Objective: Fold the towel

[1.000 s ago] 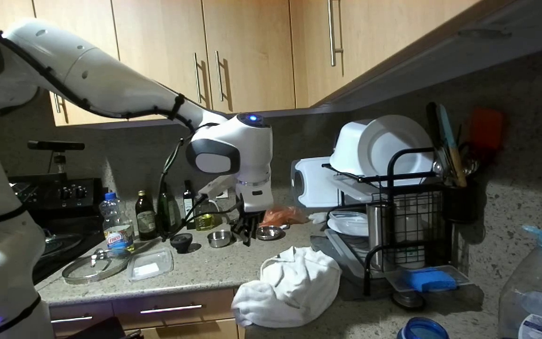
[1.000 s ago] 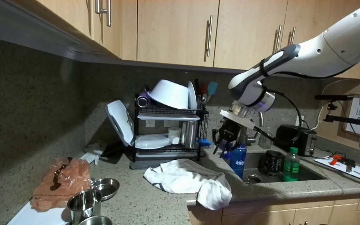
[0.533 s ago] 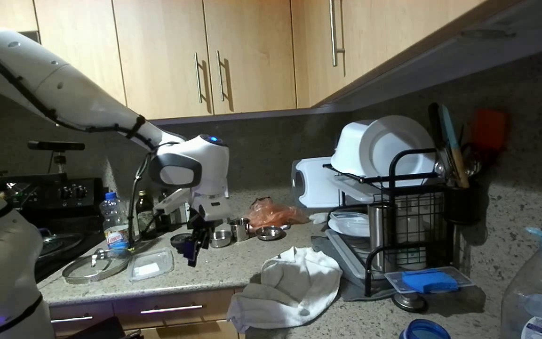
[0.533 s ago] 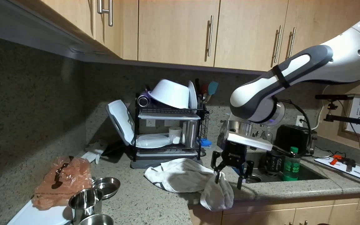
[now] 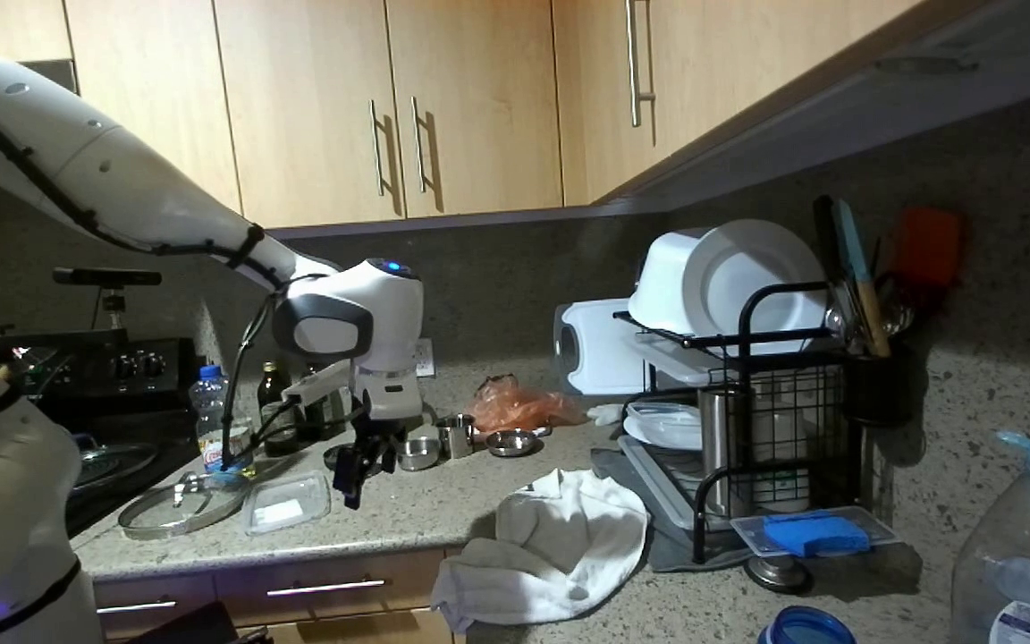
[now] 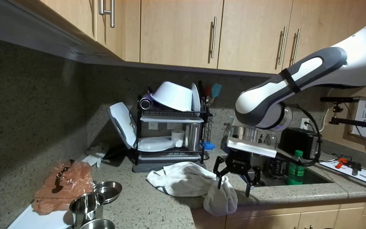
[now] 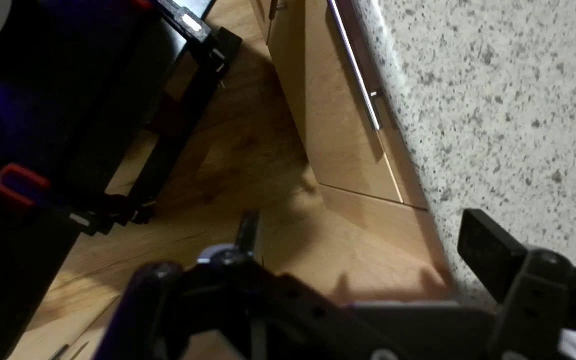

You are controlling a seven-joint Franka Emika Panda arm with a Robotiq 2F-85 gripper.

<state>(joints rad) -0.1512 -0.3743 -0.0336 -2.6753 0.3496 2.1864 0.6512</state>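
A white towel (image 5: 582,537) (image 6: 183,179) lies rumpled on the counter before the dish rack in both exterior views. One bunched end (image 6: 221,200) hangs over the counter's front edge. My gripper (image 5: 370,487) (image 6: 233,190) points down, its jaws wide apart with nothing between them. In an exterior view one finger overlaps the hanging end, but in both views together the gripper stands apart from the towel, towards the robot's base. From the wrist view the gripper (image 7: 363,225) straddles the counter edge, one finger over the countertop and the other over the floor.
A black dish rack (image 5: 743,358) with bowl and plates stands behind the towel. Metal cups (image 5: 419,453), an orange plastic bag (image 5: 519,407), a clear tray (image 5: 287,503) and a glass lid (image 5: 182,508) are on the counter. A sink (image 6: 313,178) with bottles lies to one side.
My gripper has opened and moved lower and back towards the robot's base, away from the towel. The towel's overhanging end has flattened and sagged a little; the rest of it lies as before.
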